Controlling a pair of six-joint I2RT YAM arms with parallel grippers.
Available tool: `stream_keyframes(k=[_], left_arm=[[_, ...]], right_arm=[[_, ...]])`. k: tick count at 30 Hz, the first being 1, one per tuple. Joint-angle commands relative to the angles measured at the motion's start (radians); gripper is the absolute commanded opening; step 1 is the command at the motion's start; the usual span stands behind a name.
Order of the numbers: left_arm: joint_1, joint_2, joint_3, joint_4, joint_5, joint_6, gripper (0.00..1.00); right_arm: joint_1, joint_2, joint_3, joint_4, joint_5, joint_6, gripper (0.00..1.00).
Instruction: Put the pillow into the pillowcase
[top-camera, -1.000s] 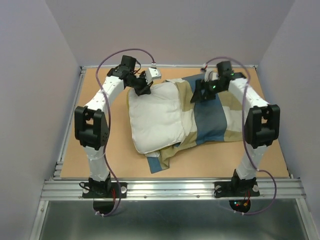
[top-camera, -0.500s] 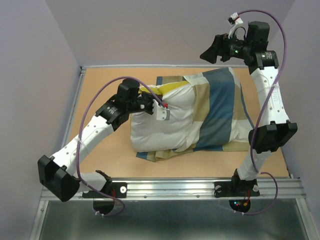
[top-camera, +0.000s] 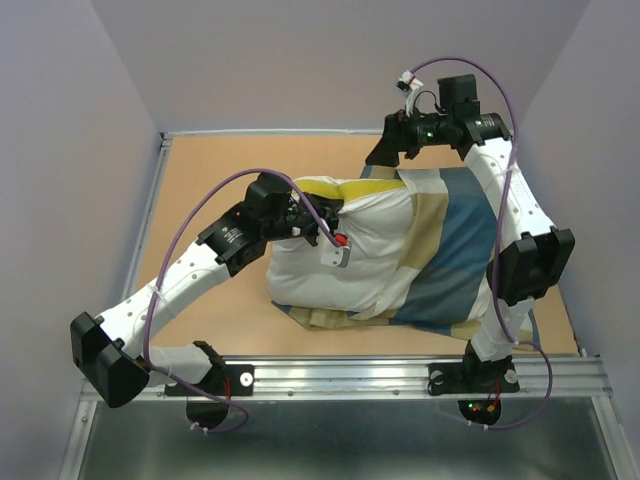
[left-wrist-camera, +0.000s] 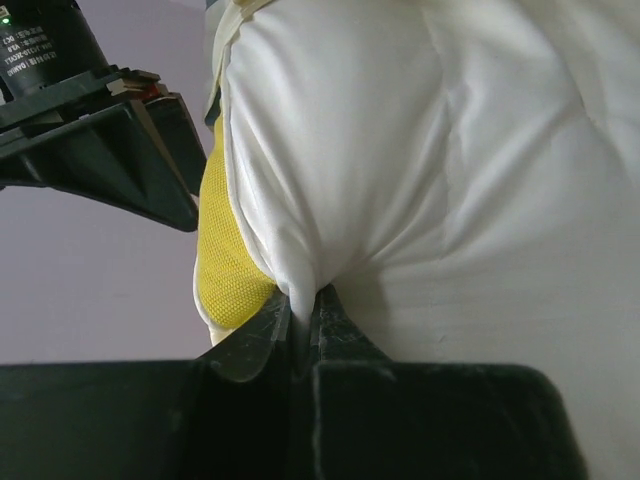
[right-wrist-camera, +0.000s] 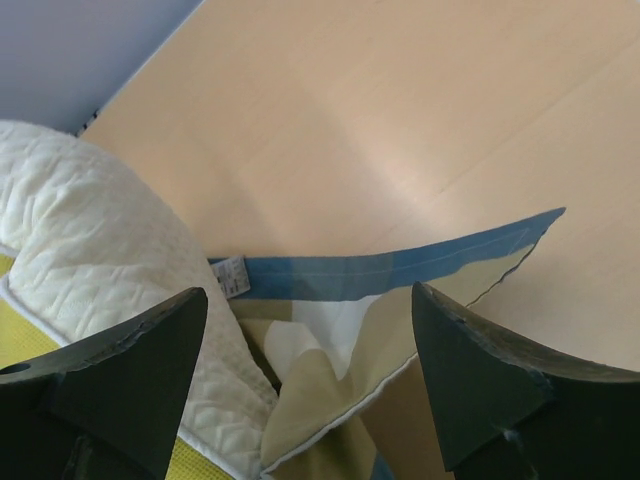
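The white pillow with a yellow edge lies mid-table, its right part under the pillowcase of blue, tan and cream blocks. My left gripper is shut on a fold of the pillow's white cloth beside its yellow mesh edge. My right gripper is open and empty, raised above the pillowcase's far edge. In the right wrist view the gripper hangs over the pillowcase's blue hem and folded opening, with the quilted pillow at the left.
The tan table is ringed by a metal rail at the front and by grey walls. A white label is sewn at the pillowcase hem. The right gripper's dark body shows close to the pillow in the left wrist view.
The left arm rose and still pinches the pillow. The right arm rose off the pillowcase, then came down and left. The pillowcase now covers no more of the pillow than before.
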Motion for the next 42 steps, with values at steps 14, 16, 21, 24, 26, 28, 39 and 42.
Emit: stream_keyframes(k=[14, 16, 21, 24, 26, 28, 39, 42], left_arm=[[-0.014, -0.064, 0.009, 0.143, 0.007, 0.059, 0.00], [-0.016, -0.066, 0.009, 0.143, 0.003, 0.060, 0.00], [-0.016, -0.044, 0.020, 0.157, -0.003, 0.054, 0.00], [-0.016, -0.026, 0.020, 0.189, -0.003, 0.054, 0.00], [-0.026, -0.012, 0.018, 0.201, -0.003, 0.054, 0.00], [-0.036, 0.017, 0.014, 0.273, -0.003, 0.054, 0.00], [-0.128, 0.163, 0.038, 0.522, 0.016, -0.058, 0.00], [-0.141, 0.165, 0.021, 0.528, 0.028, -0.076, 0.00]], right_arm=[[0.047, -0.040, -0.047, -0.250, 0.251, -0.185, 0.78], [0.047, -0.017, 0.007, -0.346, 0.190, -0.225, 0.59], [0.047, 0.016, 0.105, -0.482, -0.051, -0.271, 0.00], [0.053, -0.036, 0.087, -0.332, -0.082, -0.115, 0.00], [0.065, -0.058, 0.072, -0.194, -0.102, -0.041, 0.01], [0.106, -0.066, 0.075, -0.102, -0.110, 0.052, 0.01], [0.362, -0.109, -0.085, 0.377, 0.033, 0.498, 0.01], [0.373, -0.092, -0.060, 0.458, 0.084, 0.576, 0.01]])
